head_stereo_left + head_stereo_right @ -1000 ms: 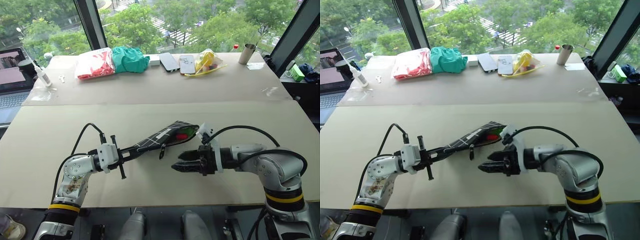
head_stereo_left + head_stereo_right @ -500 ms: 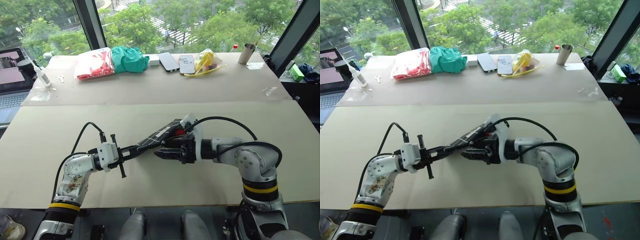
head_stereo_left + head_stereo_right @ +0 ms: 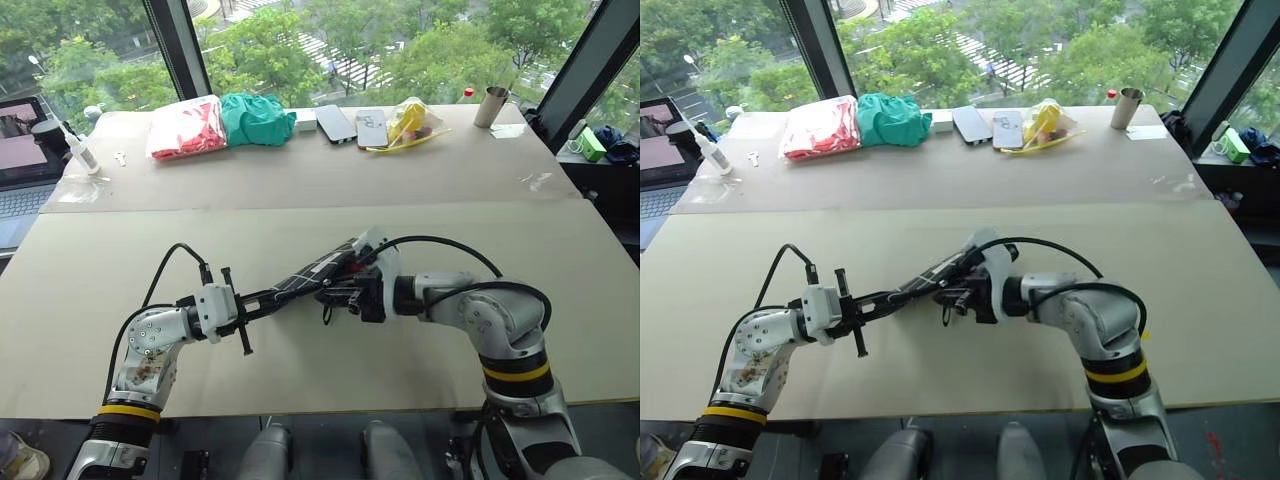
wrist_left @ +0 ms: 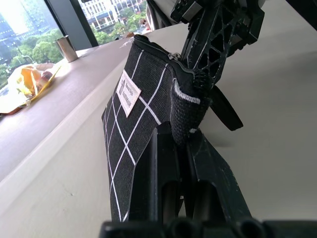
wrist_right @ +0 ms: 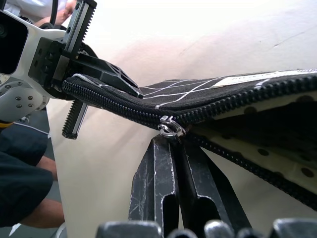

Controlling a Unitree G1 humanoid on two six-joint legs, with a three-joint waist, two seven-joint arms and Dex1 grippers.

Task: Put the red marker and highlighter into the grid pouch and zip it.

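Note:
The grid pouch hangs in the air over the near table, black with thin white lines and a small white label. My left gripper is shut on the pouch's left end and points right. My right gripper comes in from the right and is shut at the zipper slider, on the top of the black zipper pull. Right of the slider the zipper gapes, showing dotted lining. A bit of the red marker shows; the highlighter is hidden.
Along the far table lie a red bag, a green cloth, two phones, a yellow bag and a metal cup. A laptop and a white bottle sit at the far left.
My right gripper, open and apart from the pouch a second ago, moved left up to the zipper and shut there. The left gripper and pouch stayed put.

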